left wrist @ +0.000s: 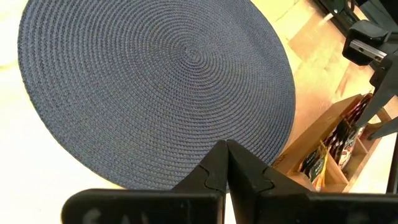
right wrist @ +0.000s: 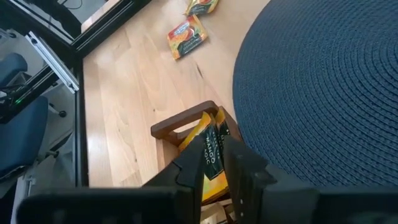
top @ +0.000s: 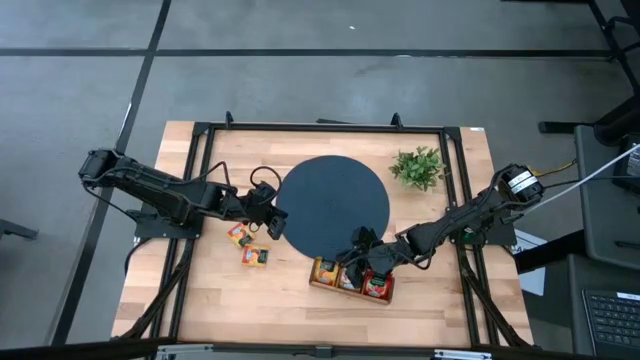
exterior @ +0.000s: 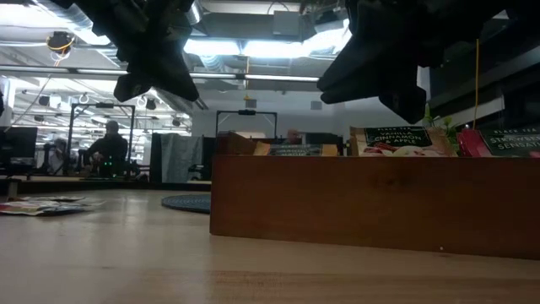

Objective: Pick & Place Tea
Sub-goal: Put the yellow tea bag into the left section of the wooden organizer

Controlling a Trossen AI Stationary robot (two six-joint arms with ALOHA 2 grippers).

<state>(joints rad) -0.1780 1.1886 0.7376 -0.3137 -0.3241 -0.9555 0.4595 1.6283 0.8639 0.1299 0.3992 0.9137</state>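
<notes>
A brown wooden tray [top: 312, 279] stands near the table's near edge, next to a dark round mat [top: 335, 205]. It holds upright tea packets: orange-yellow at its left end [right wrist: 211, 149], red at its right end [top: 377, 288]. Two orange-yellow packets [top: 238, 235] [top: 256, 257] lie flat on the table left of the mat. My right gripper [right wrist: 214, 158] hangs over the tray's left end, its fingers a narrow gap apart above the orange-yellow packet. My left gripper [left wrist: 227, 152] is shut and empty over the mat's left edge [top: 277, 228]. My right gripper stands over the top of the orange-yellow packet [right wrist: 214, 140] in the tray's end compartment, fingers pointing down at a slant. The packet's printed face shows through the gap between the fingers. I cannot tell whether the fingers touch it.
A small green plant [top: 417, 167] stands at the far right, beyond the mat. Black frame rails [top: 200, 200] run along the table's left and right sides. In the low view the tray's wall [exterior: 371, 203] fills the near right; people sit in the room behind.
</notes>
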